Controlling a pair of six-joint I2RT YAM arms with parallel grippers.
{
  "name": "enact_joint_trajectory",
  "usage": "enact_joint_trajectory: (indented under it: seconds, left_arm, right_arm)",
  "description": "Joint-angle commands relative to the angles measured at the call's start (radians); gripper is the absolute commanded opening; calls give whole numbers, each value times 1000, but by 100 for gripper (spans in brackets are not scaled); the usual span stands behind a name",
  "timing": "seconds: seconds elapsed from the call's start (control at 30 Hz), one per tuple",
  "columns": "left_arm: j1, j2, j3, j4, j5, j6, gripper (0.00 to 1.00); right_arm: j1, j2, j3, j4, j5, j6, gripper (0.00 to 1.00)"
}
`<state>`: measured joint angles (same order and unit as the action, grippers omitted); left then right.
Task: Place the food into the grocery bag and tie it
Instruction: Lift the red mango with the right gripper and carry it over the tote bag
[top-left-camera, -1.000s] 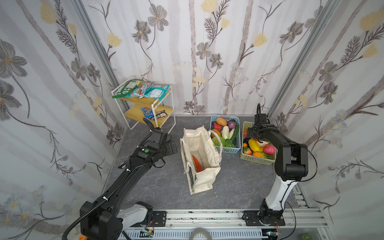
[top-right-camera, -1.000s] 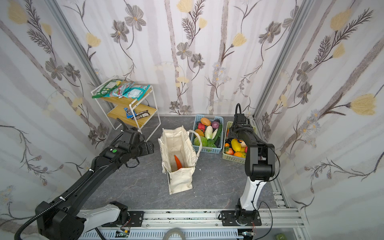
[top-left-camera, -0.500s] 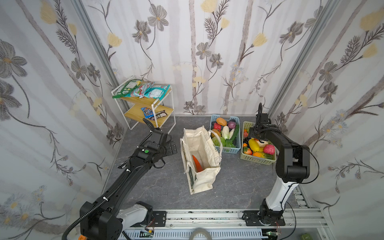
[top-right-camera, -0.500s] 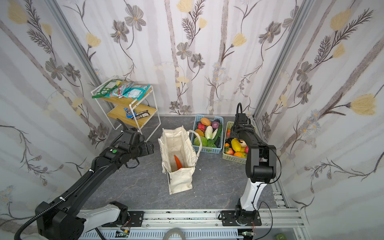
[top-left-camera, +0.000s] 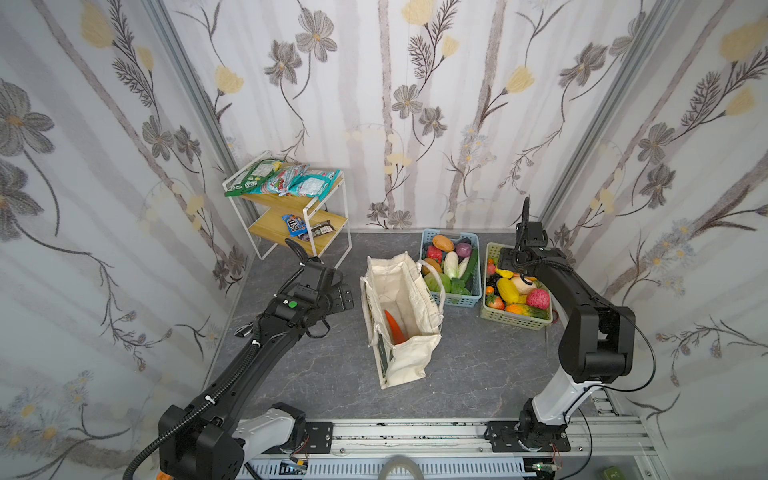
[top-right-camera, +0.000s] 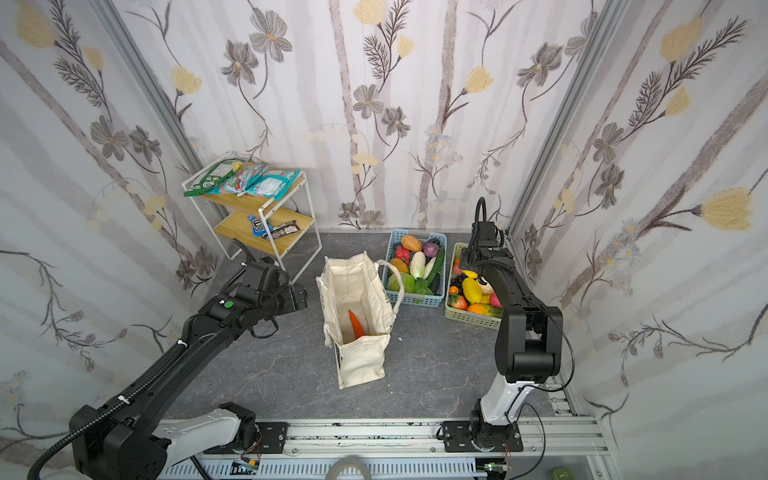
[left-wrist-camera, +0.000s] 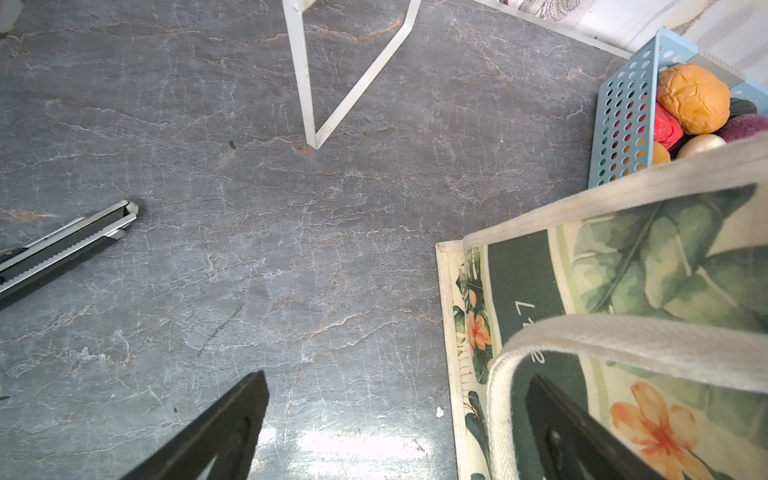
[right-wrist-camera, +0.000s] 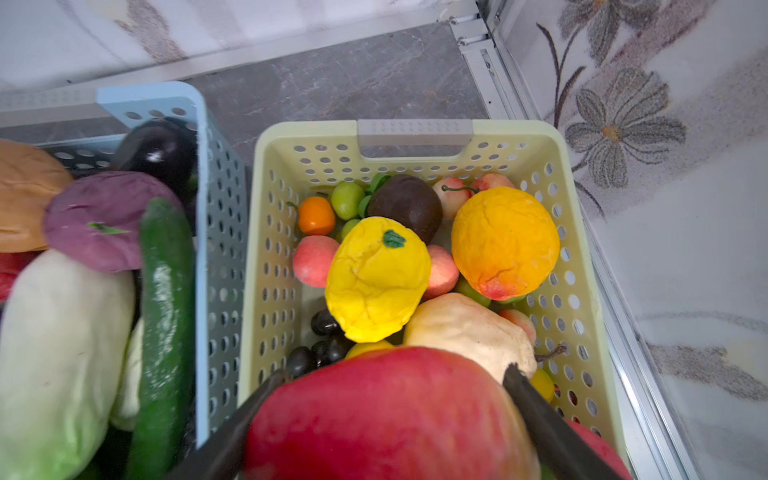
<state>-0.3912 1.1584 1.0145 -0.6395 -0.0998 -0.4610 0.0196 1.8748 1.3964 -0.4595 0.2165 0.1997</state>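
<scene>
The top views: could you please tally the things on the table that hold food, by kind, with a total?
Grocery bag: 1
Plastic baskets: 2, the blue basket and the pale green basket
Shelf rack: 1
Total: 4

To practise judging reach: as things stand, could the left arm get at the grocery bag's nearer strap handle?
Probably yes. The left gripper stands open right beside the grocery bag, whose strap handle lies close by one finger, with nothing between.
</scene>
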Motion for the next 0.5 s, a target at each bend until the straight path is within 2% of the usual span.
enact_joint_trajectory:
  seconds: [0.0, 0.47]
  left_arm:
    - [-1, 2, -2, 8, 4, -11, 100]
    - [-17, 21, -1, 31, 22, -21, 100]
  right_arm:
    - [27, -36, -7, -4, -18, -4, 77]
    - [286, -164, -14, 15, -122, 80, 76]
